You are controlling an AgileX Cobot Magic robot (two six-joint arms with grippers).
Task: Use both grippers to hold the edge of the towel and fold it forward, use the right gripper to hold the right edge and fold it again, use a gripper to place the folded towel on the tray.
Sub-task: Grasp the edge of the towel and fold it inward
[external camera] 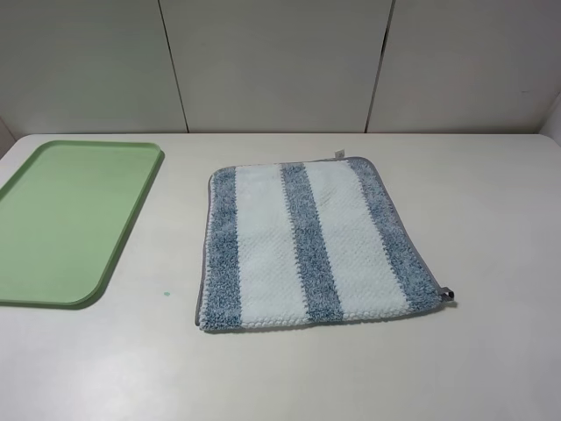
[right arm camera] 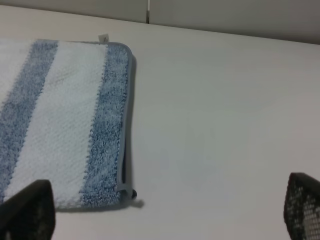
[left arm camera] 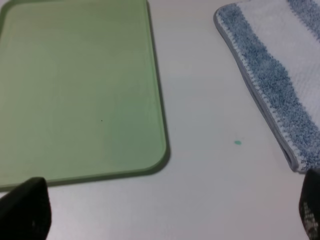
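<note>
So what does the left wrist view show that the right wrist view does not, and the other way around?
Only the left wrist view: the tray, a small green speck on the table, and the left gripper, open. Only the right wrist view: the white tag at a corner of the towel, the wall behind, and the right gripper, open. Both: the towel lying flat on the table, each view showing a different side hem.

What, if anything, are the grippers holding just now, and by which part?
Nothing is held. The left gripper and the right gripper both stand open and empty; the towel lies flat, untouched by either.
</note>
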